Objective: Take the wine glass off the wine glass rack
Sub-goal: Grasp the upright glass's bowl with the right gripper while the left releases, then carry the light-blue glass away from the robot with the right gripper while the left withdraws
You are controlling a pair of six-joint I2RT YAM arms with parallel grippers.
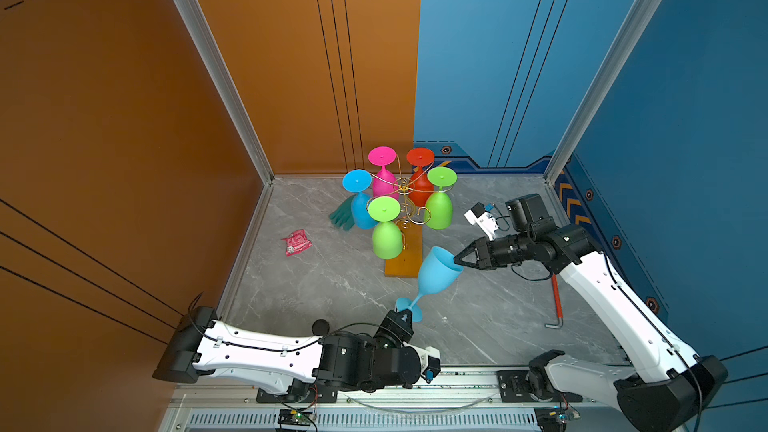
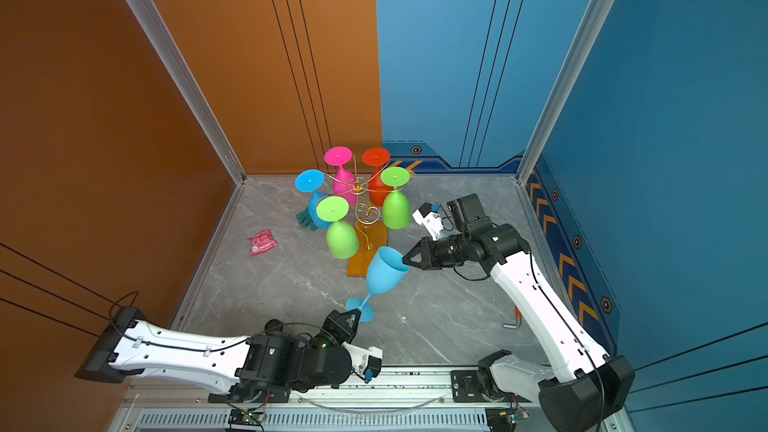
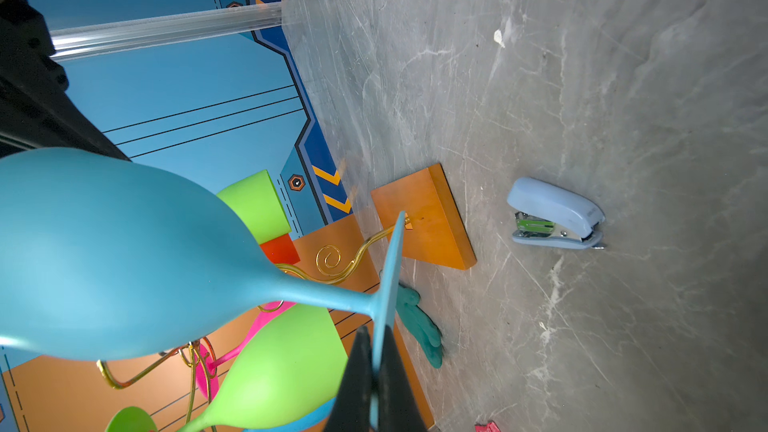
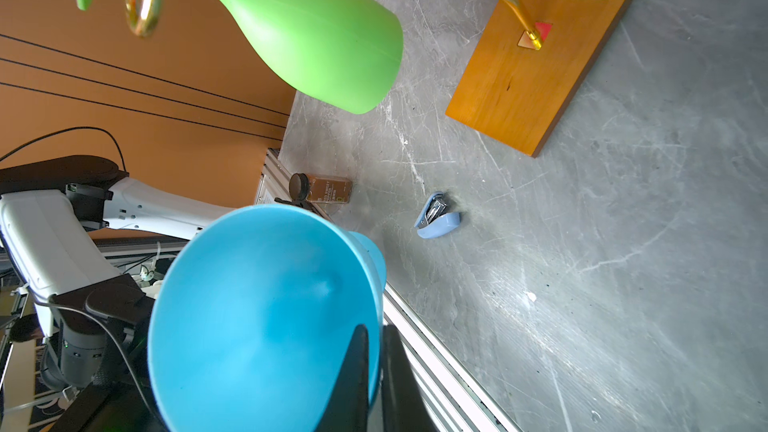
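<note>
Standing beside the cell, I see the light-blue wine glass (image 1: pixel 436 274) already off the wine glass rack (image 1: pixel 403 188). It hangs tilted in the air, just in front of the rack's wooden base (image 1: pixel 409 253), and touches neither the wire nor the surface (image 1: pixel 332 284). The left pincer (image 1: pixel 405 318) is closed flat on the round foot of the glass. The left wrist view shows both fingers (image 3: pixel 357 380) pressed on the thin disc. The right pincer (image 1: pixel 456 260) is closed on the rim of the bowl, one finger (image 4: pixel 349 371) inside and one outside.

I judge this as a handover or a two-handed carry, with only the setting down left. To do it well, only one pincer should let go, and only after the other is firm. The rim hold is thin and far from the foot, so I think the glass may swing if the left one opens quickly. A slow opening is safer. The nearest green glass (image 1: pixel 387 238) hangs just beside, and a small blue stapler (image 3: pixel 555 216) lies on the surface near the base. The glass should go down away from both, foot first.
</note>
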